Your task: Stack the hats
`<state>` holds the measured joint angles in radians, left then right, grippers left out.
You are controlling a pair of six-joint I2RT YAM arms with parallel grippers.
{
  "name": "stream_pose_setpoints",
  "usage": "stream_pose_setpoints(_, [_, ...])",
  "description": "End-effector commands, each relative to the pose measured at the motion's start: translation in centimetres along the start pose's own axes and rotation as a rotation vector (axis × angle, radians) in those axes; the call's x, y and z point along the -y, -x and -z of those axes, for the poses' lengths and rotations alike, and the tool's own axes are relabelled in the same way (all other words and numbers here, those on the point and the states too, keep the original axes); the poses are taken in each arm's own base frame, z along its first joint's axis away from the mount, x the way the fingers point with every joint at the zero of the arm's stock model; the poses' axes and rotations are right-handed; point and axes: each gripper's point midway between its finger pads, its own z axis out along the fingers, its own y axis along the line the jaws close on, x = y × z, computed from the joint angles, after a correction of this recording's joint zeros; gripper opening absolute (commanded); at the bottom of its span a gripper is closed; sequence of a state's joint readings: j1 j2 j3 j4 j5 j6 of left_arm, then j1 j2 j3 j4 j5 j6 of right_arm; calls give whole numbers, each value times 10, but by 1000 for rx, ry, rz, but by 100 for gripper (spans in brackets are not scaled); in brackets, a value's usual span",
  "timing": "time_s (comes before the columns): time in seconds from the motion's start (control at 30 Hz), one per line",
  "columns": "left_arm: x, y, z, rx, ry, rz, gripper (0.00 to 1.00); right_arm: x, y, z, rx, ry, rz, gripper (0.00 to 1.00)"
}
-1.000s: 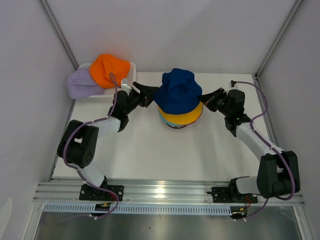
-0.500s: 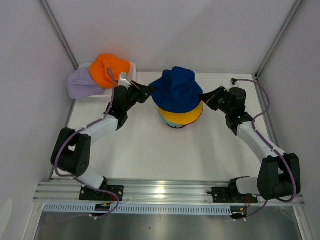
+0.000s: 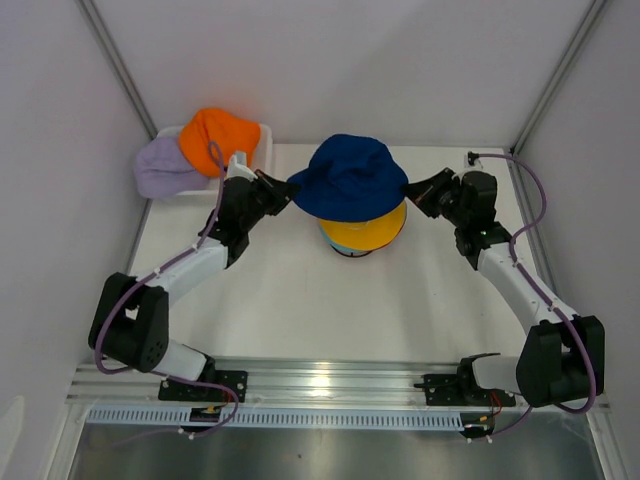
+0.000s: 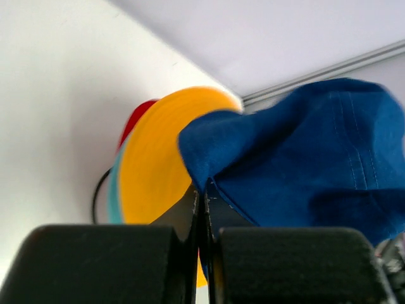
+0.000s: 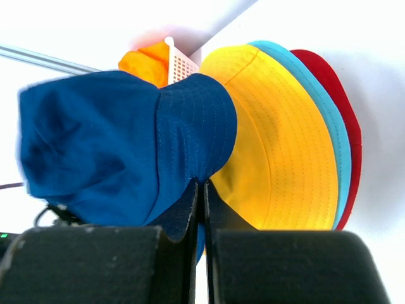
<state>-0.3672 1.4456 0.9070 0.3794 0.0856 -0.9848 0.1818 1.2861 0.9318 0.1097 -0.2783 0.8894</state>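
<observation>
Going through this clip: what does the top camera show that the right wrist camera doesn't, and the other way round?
Only the top view: the lavender hat at the white basket, both arms, and the left claw gripping the navy hat on its left side.
Only the right wrist view: the teal hat and red hat brims layered under the yellow hat, hardly visible from above, and the right claw pinched shut on navy fabric.
Both: the navy hat spread over the yellow one, and the orange hat behind.
</observation>
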Motion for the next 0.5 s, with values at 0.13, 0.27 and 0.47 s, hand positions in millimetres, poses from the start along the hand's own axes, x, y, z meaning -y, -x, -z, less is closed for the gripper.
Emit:
stream_pose_setpoints(0.13, [-50,-27,-9,-42,96,-34,1,17,-1,2,-2,-58,25,0])
stream_pose_setpoints(0.27, [-53,-44,-13,-74,80,-56,1,29,-12,5,-28,-83,30,0])
stream_pose_setpoints(0.47, [-31,-58,-14,-109,-20,-102,1,12,-14,14,-58,-22,7,0])
